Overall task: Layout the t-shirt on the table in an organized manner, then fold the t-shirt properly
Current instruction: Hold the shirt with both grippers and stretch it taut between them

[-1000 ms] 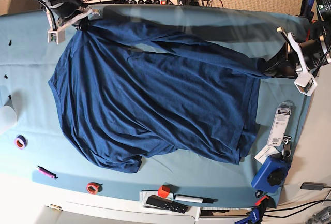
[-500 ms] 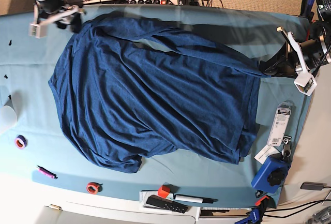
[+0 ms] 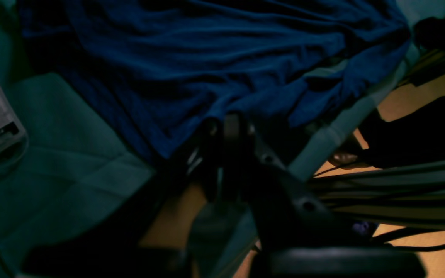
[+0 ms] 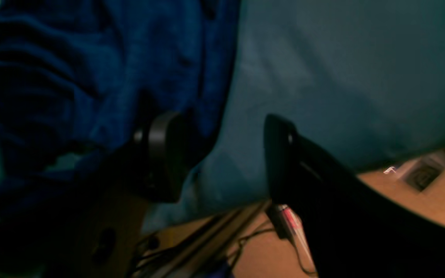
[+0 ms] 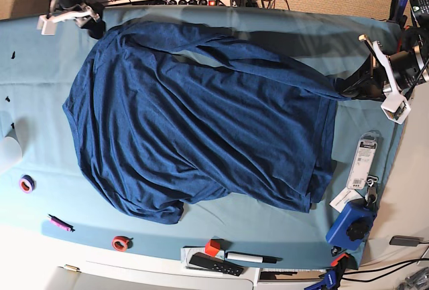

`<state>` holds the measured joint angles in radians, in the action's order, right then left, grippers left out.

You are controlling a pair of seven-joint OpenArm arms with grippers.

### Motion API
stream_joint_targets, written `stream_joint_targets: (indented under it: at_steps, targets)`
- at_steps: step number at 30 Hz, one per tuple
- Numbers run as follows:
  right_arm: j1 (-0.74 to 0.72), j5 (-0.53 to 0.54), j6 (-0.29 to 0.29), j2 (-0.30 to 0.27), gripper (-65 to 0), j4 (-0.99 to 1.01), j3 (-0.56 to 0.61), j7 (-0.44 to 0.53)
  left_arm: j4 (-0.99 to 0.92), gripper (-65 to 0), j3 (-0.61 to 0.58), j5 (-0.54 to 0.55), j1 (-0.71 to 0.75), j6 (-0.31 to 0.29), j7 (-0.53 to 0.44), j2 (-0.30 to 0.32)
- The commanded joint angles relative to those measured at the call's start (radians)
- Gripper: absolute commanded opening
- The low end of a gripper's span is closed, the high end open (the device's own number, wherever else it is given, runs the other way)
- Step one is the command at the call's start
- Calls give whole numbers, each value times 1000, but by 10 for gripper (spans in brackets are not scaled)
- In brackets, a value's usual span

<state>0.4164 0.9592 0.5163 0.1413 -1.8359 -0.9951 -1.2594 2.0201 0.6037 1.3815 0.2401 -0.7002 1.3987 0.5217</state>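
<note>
T-shirt, dark navy, spread across the middle of the table, with bunched folds near the front edge and a ridge of cloth running along the far edge toward the right-hand corner. Left gripper, at the right-hand edge in the base view, has its fingers pressed together on a drawn-out corner of the garment; the left wrist view shows the cloth gathered at the fingertips. Right gripper, over the far left corner, has its fingers spread; the right wrist view shows mostly teal cover between them, and the shirt's edge reaches in just beside one finger, apart from it as far as can be judged.

Step in hand: laying out, not folding, since the shirt is rumpled and skewed. The next move probably calls for the free gripper to take a fresh hold on the fabric so the cloth can be pulled flat against the held corner.

Hard to make out: both wrist views are dark and blurred; the right gripper is partly cut off at the top of the base view; the collar and sleeves cannot be picked out among the folds.
</note>
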Motion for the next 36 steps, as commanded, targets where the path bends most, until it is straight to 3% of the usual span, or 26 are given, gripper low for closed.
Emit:
stream_joint_targets:
  at_steps: [1, 8, 10, 15, 22, 32, 36]
  targets:
    - [-5, 11, 0, -5, -334, 10, -5, 4, 13, -650, 6, 27, -8, 2, -15, 19]
    - [-20, 20, 11, -5, -336, 71, 40, -12, 13, -650, 6, 30, -8, 2, -16, 19]
    - [-20, 19, 11, -5, -362, 71, 58, -22, 13, -650, 6, 29, -8, 2, -16, 19]
    - [-21, 16, 42, -6, -650, 71, 80, -47, 13, -650, 6, 29, -8, 2, -16, 19]
    - [-13, 16, 45, -6, -650, 28, 77, -133, 13, -650, 6, 29, -8, 2, -16, 19]
    - [-12, -41, 45, -9, -650, -200, 1, -135, 13, -650, 7, 29, -8, 2, -2, 28]
    - [-12, -60, 44, -45, -650, -214, -31, -131, 13, -650, 8, 29, -7, 2, -2, 27]
